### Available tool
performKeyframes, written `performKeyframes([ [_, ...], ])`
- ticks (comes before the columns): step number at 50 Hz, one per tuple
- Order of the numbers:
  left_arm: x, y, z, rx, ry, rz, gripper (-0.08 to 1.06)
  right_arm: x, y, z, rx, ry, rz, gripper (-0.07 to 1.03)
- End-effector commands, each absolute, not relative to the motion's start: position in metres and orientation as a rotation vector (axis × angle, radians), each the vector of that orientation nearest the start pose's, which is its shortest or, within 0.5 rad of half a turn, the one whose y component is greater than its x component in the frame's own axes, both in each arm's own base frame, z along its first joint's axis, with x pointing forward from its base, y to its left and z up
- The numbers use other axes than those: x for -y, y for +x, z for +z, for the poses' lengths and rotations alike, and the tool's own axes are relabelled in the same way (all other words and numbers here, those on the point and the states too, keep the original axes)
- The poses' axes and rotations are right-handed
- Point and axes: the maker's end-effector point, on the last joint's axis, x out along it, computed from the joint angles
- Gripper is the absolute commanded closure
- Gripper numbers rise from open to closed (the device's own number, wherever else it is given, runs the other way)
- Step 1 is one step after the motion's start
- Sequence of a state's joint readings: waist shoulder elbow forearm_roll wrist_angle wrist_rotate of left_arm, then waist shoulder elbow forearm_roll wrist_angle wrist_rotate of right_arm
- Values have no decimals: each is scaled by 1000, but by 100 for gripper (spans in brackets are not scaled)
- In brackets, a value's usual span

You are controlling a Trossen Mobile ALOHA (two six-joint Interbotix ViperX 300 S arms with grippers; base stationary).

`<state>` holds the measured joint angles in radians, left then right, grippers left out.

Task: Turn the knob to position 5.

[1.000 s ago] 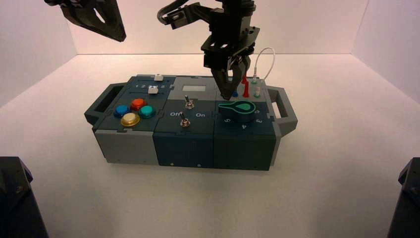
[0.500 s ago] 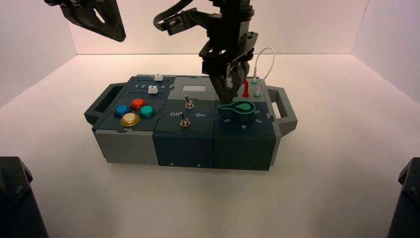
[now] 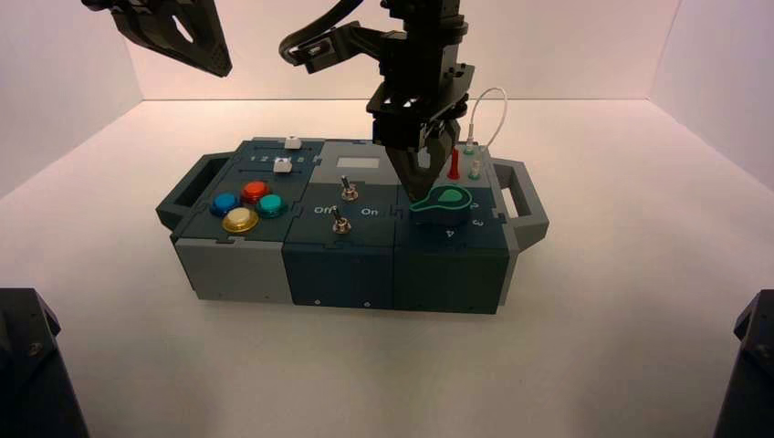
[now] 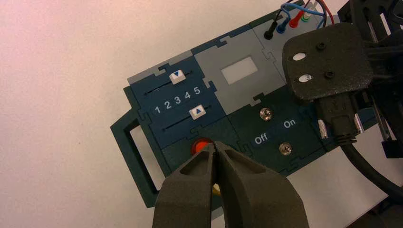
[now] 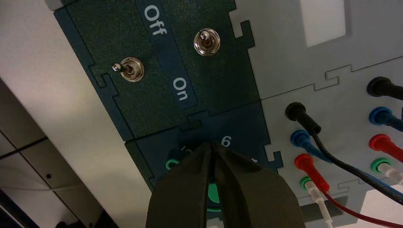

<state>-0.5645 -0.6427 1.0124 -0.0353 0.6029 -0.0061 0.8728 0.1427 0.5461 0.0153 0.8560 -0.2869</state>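
The knob, dark teal with a green teardrop top, sits on the box's right module. Its pointer aims front-left, over the place of the arc's digit 5, which I cannot see; digit 4 shows in front. My right gripper is shut, tips down against the knob's pointer side. In the right wrist view the shut right gripper covers most of the knob, with digit 6 just beyond the tips. My left gripper is parked high at the back left; the left wrist view shows it shut and empty.
Two metal toggle switches stand in the box's middle module beside Off/On lettering. Coloured push buttons and two sliders are on the left. Plugged wires rise just behind the knob. A handle sticks out on the right.
The right gripper has moved a little left and forward, and the knob's pointer has swung from pointing left to pointing front-left. The left arm has not moved.
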Motion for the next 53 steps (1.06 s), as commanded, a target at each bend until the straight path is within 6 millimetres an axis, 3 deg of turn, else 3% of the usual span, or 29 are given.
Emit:
performKeyframes([
  [1, 140, 214, 162, -915, 226, -527, 101, -272, 224, 60, -1288, -866, 921, 98],
  [18, 138, 216, 162, -908, 249, -524, 101, -276, 238, 94, -1192, -825, 904, 98],
  [29, 137, 216, 162, -903, 253, -519, 101, -259, 217, 115, -1263, -805, 896, 98],
  [36, 131, 219, 162, -903, 252, -500, 101, -251, 207, 118, -1282, -788, 899, 98],
  [53, 126, 222, 162, -900, 240, -477, 101, -252, 207, 117, -1283, -786, 899, 98],
])
